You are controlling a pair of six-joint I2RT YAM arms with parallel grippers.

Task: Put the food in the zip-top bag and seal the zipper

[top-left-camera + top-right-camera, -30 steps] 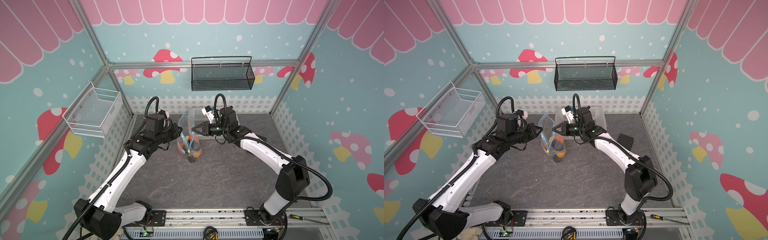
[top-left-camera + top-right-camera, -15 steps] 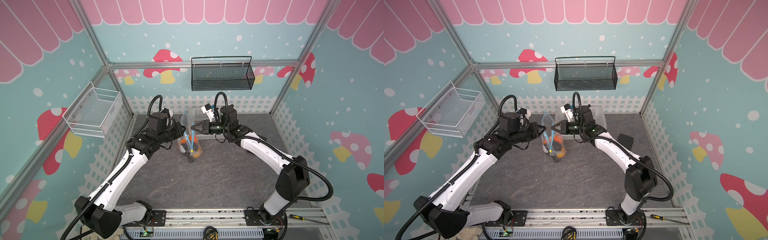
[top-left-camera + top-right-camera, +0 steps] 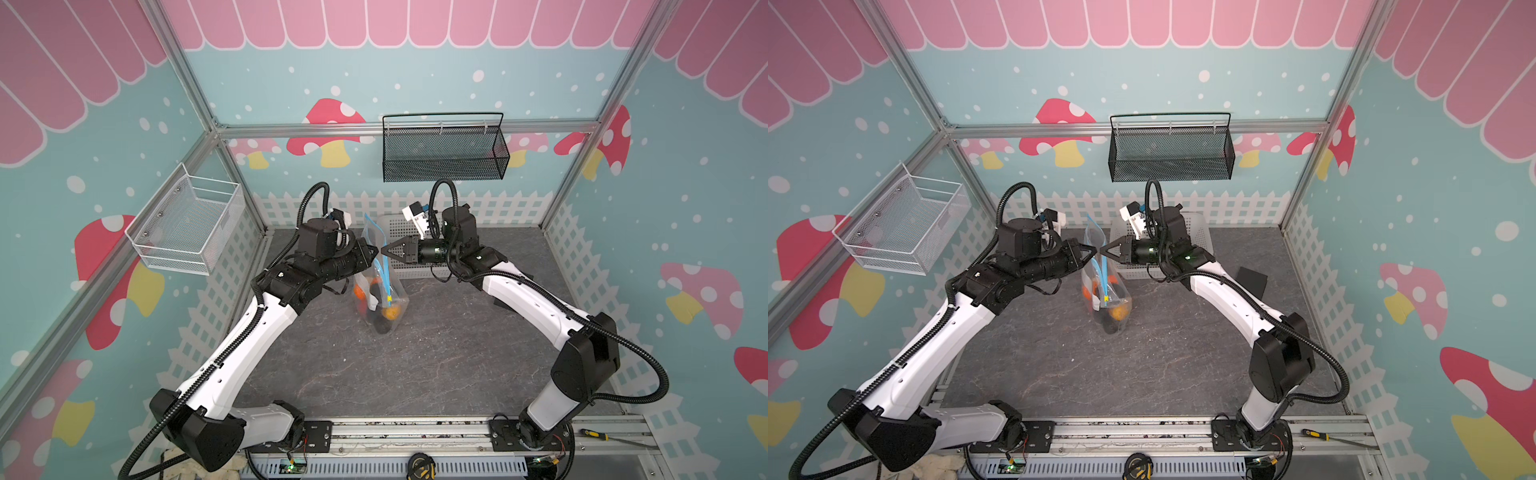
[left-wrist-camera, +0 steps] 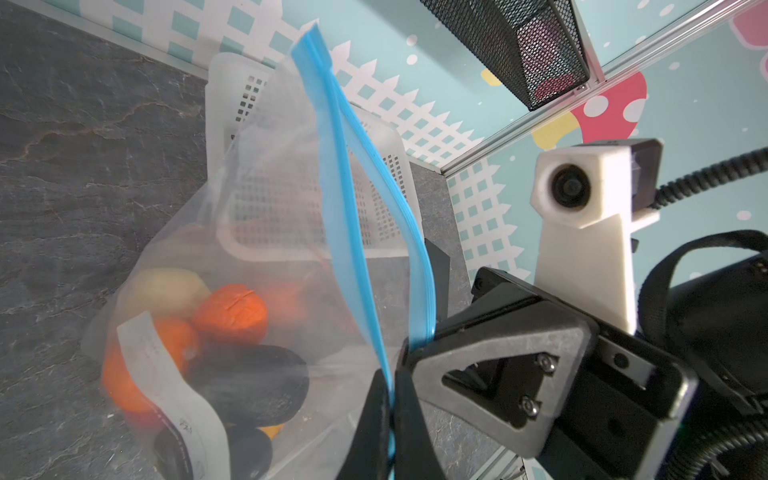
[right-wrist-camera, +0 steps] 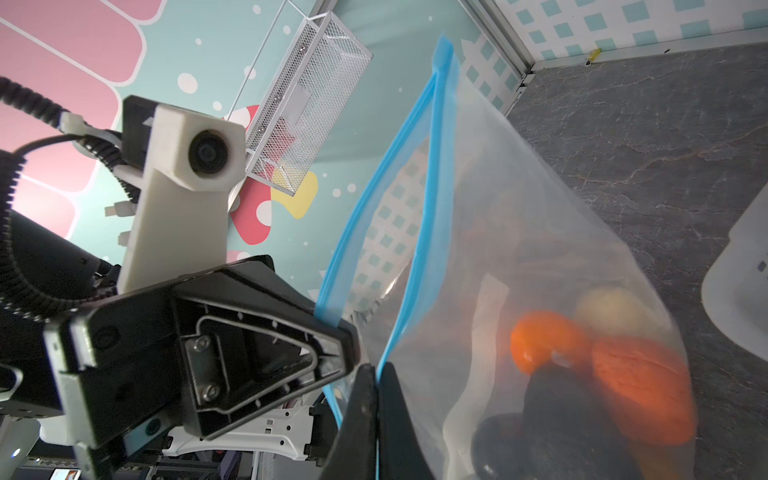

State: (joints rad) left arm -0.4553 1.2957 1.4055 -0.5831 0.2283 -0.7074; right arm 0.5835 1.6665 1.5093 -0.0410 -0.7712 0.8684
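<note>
The clear zip-top bag (image 3: 380, 303) (image 3: 1106, 305) stands upright at mid table with the food (image 4: 230, 313) (image 5: 640, 386) inside: orange, cream and black pieces. The blue zipper (image 3: 384, 270) (image 4: 349, 232) (image 5: 432, 208) parts into two strips that join at the raised far corner. Its yellow tab (image 3: 389, 298) hangs low. My left gripper (image 3: 376, 252) (image 4: 390, 395) is shut on one strip. My right gripper (image 3: 383, 251) (image 5: 376, 378) is shut on the other strip. In both top views the two tips almost touch.
A white perforated basket (image 3: 401, 226) stands right behind the bag. A black mesh basket (image 3: 444, 149) hangs on the back wall and a white wire basket (image 3: 187, 224) on the left wall. A flat black piece (image 3: 1250, 280) lies at the right.
My left gripper has moved right toward the right gripper, bringing the two zipper strips closer together. The right gripper has barely moved.
</note>
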